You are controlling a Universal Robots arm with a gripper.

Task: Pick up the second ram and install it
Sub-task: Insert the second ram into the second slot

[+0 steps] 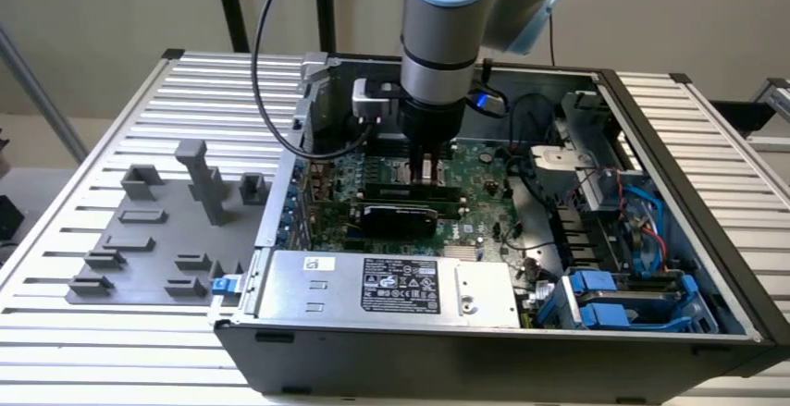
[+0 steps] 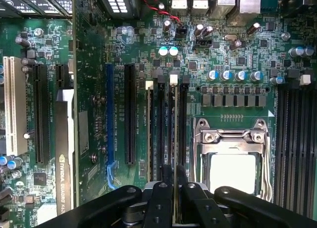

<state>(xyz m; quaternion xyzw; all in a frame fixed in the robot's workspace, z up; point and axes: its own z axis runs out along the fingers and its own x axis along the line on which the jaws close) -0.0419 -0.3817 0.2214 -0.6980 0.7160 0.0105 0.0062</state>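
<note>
In the exterior view, the grey fixture plate is seen at the left of the frame, beside the open computer case; the arm is lowered into the case at upper centre, with the gripper placed directly over the motherboard. In the wrist view, a blue expansion slot and a black one are found left of centre, followed by the memory slots, then the CPU socket at lower right. The second ram is held edge-on, clamped between the two black fingers at bottom centre. Its long axis is aligned with the memory slots, running from the fingers toward the white latch. It is judged to be standing in or just above one slot; full seating cannot be told.
</note>
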